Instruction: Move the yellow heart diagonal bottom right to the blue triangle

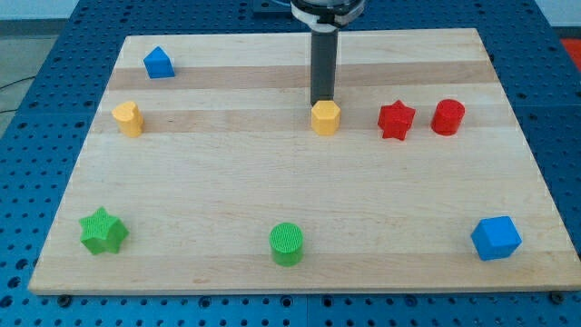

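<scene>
Task barely begun: tip (322, 101) touching yellow hexagon (325, 117) mid-worktop (272, 200), no hand fitted, yellow heart (128, 118) untouched below blue triangle (158, 63), far-left corner.

Wood board (272, 191) w/ 8 blocks: 2 blue, 2 yellow, 2 red, 2 green.

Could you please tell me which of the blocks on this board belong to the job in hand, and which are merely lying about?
Part of the job:
- yellow heart, at the view's left
- blue triangle, just above it
- my tip, far off, at the yellow hexagon

Lying about:
- red star
- red cylinder
- green star
- green cylinder
- blue cube
</scene>
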You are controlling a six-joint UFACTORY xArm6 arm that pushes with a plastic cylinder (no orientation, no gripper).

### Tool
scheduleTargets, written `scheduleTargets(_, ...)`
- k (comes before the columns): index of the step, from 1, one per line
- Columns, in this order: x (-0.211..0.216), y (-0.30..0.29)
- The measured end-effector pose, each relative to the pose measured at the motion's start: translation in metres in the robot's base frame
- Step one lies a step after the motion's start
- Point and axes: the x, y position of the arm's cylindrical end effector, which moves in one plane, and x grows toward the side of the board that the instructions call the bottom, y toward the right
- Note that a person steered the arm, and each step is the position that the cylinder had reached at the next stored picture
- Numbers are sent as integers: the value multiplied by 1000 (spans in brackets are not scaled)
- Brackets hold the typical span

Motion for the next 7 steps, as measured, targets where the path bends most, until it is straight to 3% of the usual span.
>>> scheduleTargets(1, 12, 3)
scheduleTargets(2, -17, -13)
scheduleTargets(3, -44, -69)
scheduleTargets(6, -44, -331)
scheduleTargets(7, -27, -332)
